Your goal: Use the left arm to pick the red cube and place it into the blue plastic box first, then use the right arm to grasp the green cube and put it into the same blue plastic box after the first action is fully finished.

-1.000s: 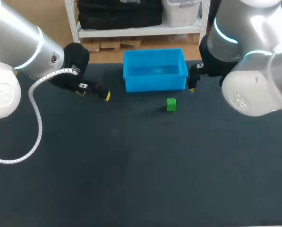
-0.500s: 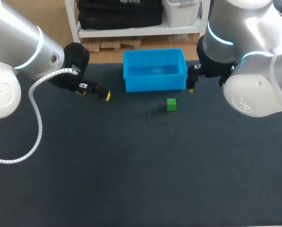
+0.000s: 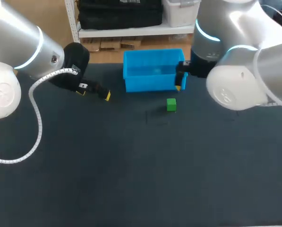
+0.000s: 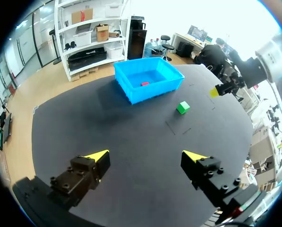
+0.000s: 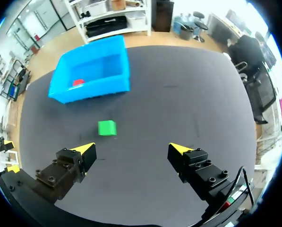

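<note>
table [image 3: 131, 165]: dark mat, wide bare stretch across the near half.
green cube [image 3: 171, 104]: alone on the mat, right of centre, just near of the blue box's right half and not touching it. Clear of both grippers. Seen out ahead of the fingers in the right wrist view, with the box beyond it.
left gripper [image 3: 94, 93]: off at the far left, left of the box and well apart from the cube. Released, yellow tips spread wide, nothing between them.
right gripper [image 3: 179, 81]: in from the right, up by the box's near right corner, just far of the green cube. Fingers parted and empty, mat showing between the yellow tips in its own wrist view.
blue plastic box [image 3: 155, 71]: at the far edge of the table, centre-right, open side up, long side facing the near edge.
red cube [image 4: 144, 83]: already down inside the box, resting on its floor, plain to see from both wrist views, hidden by the box wall from the head view.
</note>
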